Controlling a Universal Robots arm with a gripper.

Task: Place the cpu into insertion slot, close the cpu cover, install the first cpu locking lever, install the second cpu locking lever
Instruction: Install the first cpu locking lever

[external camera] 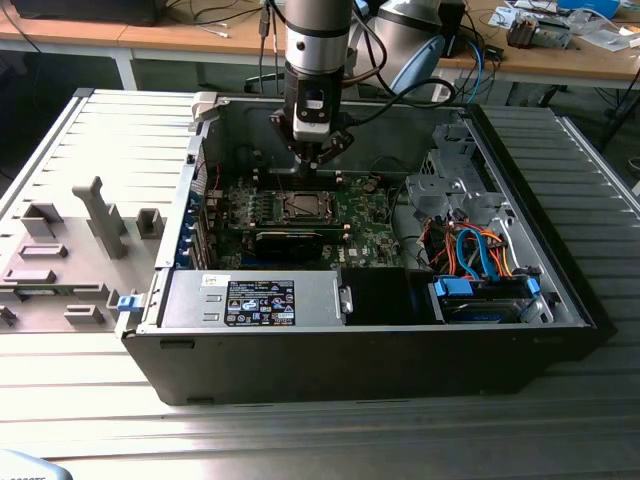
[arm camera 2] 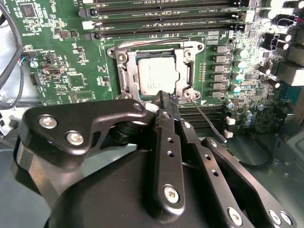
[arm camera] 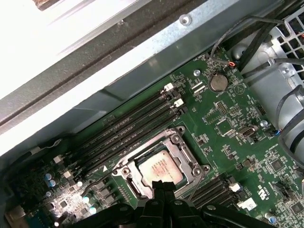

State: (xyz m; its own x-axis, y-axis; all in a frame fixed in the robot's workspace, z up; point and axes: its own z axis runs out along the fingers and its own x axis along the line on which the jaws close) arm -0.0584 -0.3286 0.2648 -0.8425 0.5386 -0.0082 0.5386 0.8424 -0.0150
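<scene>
- Exterior view: the gripper (external camera: 313, 160), pinched shut and empty, is hanging at twelve o'clock of the socketed cpu (external camera: 303, 206).
- The cpu cover (arm camera 2: 127, 78) is lying closed; a locking lever (arm camera 2: 209, 118) is seemingly being worked, demanding exact tip contact.

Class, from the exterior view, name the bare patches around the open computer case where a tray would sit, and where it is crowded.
Free: the ribbed grey metal table in front of the open black computer case and at the exterior view's right. Crowded: the green motherboard under the black gripper; the orange and blue cables.
</scene>
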